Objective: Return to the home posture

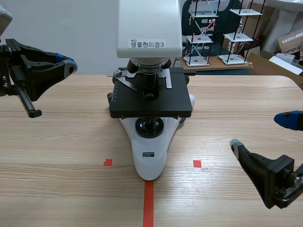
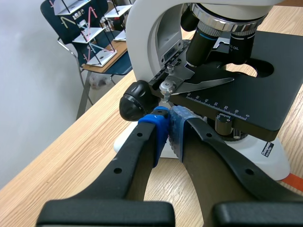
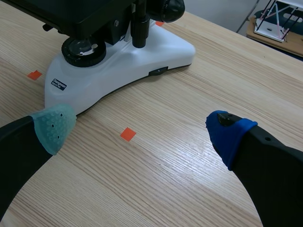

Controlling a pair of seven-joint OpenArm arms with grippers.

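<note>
Toward left edge of table (image 1: 57, 151), left gripper (image 2: 168, 125) clenched on nothing, raised beside microscope (image 1: 149, 146) stage; right gripper (image 3: 142, 130) released, low near right edge, microscope base just ahead.

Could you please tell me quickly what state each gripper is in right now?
The left gripper: closed, fingers together, holding nothing.
The right gripper: open, holding nothing.

I see a pale wall (image 1: 71, 28) behind the wooden table (image 1: 61, 142). A dark chair (image 1: 221, 33) holds rack models (image 1: 238, 36); cardboard boxes (image 1: 289, 41) stand beside.
</note>
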